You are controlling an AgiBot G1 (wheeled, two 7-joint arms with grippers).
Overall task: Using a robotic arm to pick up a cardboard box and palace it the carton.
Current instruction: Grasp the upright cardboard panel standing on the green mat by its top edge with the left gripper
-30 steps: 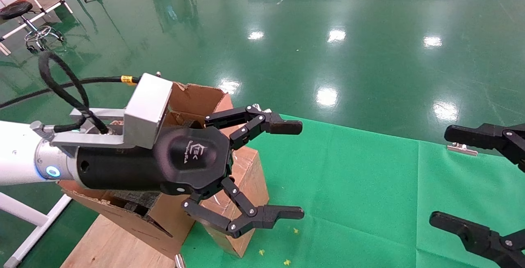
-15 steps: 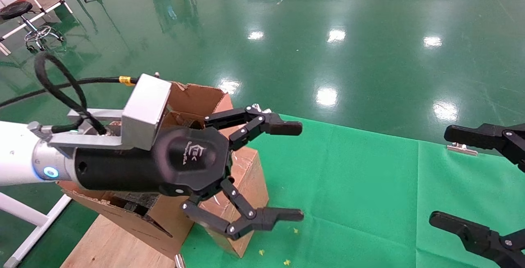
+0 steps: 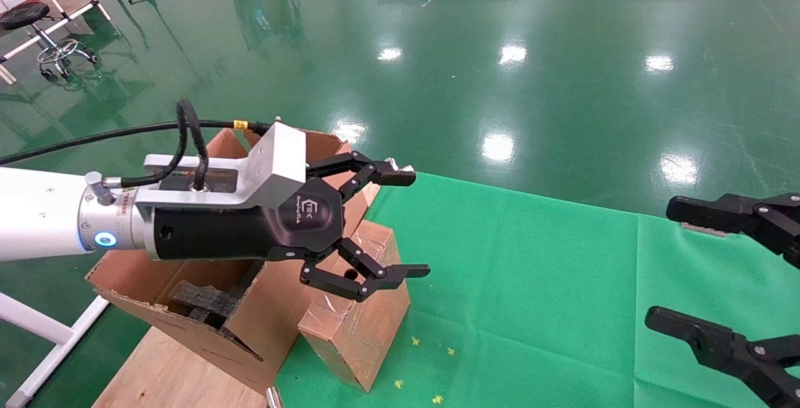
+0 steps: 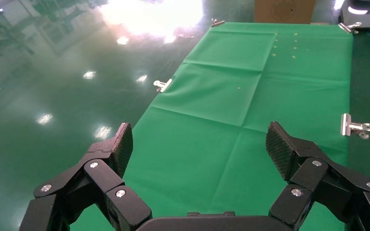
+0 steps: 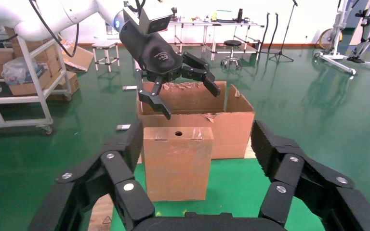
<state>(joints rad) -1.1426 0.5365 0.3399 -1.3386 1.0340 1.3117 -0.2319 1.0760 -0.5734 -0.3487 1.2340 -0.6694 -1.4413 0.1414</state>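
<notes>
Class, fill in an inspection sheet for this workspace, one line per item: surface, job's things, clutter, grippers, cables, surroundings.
Surface: green cloth, clipped at edges.
Job's things: cardboard box stands on the cloth against the carton; black foam inside carton.
Clutter: small yellow specks on cloth.
Grippers: left gripper open above the box, holding nothing; right gripper open, apart at the cloth's right.
Cables: black cable loops over the left wrist.
Surroundings: glossy green floor, stool, stands.

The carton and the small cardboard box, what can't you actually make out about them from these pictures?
- Carton interior: in the head view the left gripper and its arm cover most of it; only some black foam shows.
- Cardboard box: its far side, toward the carton, is hidden in both views; whether they touch cannot be told.
- Left wrist view: shows neither, but the green cloth, floor and another cardboard box.
- Right gripper: cut off by the head view's edge.
</notes>
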